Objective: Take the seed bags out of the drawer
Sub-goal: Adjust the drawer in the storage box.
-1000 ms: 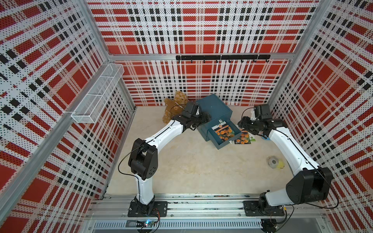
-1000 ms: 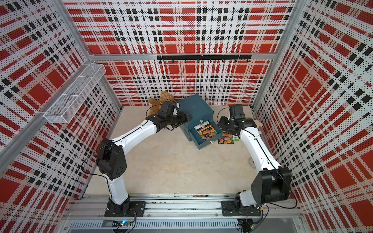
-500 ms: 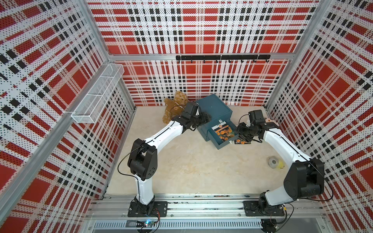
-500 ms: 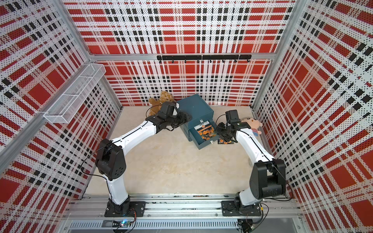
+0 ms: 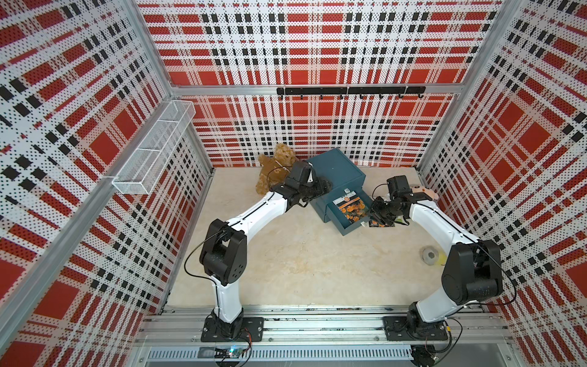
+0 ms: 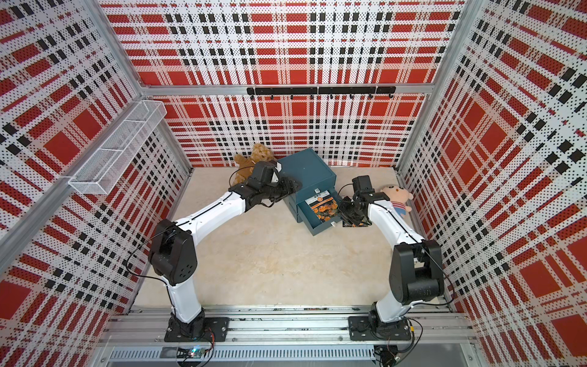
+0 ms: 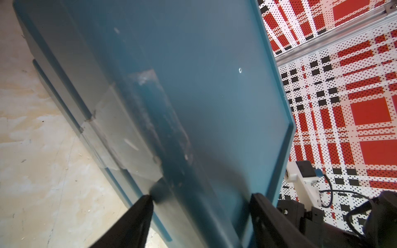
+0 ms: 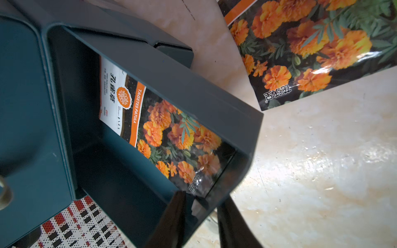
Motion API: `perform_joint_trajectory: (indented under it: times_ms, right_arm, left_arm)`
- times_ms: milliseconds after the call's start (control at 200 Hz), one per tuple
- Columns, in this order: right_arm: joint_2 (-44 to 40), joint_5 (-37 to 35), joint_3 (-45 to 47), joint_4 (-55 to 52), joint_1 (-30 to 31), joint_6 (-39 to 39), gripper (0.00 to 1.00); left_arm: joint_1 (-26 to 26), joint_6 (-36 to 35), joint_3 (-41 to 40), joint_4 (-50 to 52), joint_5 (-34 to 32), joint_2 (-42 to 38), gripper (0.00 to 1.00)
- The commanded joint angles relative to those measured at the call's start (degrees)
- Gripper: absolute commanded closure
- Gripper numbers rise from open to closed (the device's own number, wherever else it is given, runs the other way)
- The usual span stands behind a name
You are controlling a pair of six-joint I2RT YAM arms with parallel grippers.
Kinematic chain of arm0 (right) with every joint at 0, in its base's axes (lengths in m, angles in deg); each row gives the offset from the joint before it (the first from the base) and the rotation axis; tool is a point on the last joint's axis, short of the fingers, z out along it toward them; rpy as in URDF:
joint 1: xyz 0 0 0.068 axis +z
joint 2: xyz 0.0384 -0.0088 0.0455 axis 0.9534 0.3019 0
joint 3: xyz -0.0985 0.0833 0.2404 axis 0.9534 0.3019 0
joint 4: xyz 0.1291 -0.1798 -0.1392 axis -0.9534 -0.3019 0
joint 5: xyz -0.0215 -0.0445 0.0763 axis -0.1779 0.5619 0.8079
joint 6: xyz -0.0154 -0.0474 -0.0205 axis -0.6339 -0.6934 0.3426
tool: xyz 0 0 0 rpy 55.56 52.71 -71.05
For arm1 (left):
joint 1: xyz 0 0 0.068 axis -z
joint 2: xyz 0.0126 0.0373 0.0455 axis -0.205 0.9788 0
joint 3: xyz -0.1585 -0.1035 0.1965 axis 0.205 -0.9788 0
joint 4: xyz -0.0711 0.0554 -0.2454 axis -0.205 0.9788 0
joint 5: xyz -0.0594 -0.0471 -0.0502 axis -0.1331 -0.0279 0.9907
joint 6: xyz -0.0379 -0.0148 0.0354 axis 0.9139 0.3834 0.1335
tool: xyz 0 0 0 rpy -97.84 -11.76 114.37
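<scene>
Orange seed bag [image 8: 171,133] waits in the drawer [image 8: 193,90] just ahead of the right pincer [image 8: 202,197], back from the bag outside [image 8: 300,53]; jaws narrowing astride the drawer wall, grip unclear. Left pincer [image 7: 200,195] clamps the cabinet [image 7: 204,85].

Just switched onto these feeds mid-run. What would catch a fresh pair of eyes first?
The teal drawer cabinet at the back of the table, one drawer pulled out with an orange-marigold seed bag lying inside. A second marigold seed bag lies on the tabletop just outside that drawer, where the right gripper straddles the drawer's wall. All around stand loud red plaid walls.
</scene>
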Motion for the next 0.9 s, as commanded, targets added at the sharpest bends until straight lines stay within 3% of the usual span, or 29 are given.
perform_joint_trajectory:
  times_ms: [0, 240, 571, 892]
  right_arm:
    - [0.92, 1.76, -1.68, -2.19, 0.08, -1.92, 0.76]
    - [1.20, 3.12, -2.26, -4.34, -0.27, -3.98, 0.88]
    - [3.05, 7.95, -7.33, -8.29, -0.60, -5.82, 0.98]
    - [5.46, 9.00, -11.99, -17.03, -0.62, -10.42, 1.00]
  left_arm:
    - [0.03, -0.94, -3.25, 6.24, -0.89, 1.31, 0.24]
    - [-0.06, -1.01, -4.29, 5.52, -0.62, 1.10, 0.24]
    - [-0.08, -1.50, -4.47, 5.53, -0.43, 1.11, 0.24]
    - [-0.22, -1.67, -4.92, 5.32, -0.63, 0.83, 0.24]
